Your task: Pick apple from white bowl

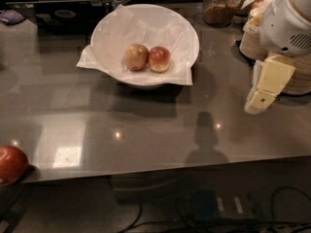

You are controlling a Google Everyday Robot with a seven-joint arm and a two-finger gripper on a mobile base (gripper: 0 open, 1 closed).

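Note:
The small red-blushed apple (159, 58) lies in the white bowl (112, 27), on its crinkled paper liner, at the right of a paler yellow-tan apple (136, 57) that it touches. The bowl stands at the back middle of the grey table. My gripper (261, 100) hangs at the right side of the table, pointing down, well to the right of the bowl and a little nearer than it. It holds nothing that I can see.
A bigger dark red apple (10, 165) sits at the table's front left edge. Stacked beige paper bowls (251, 41) stand at the back right behind my arm, and a glass jar (219, 5) is beside them. Dark items line the back left.

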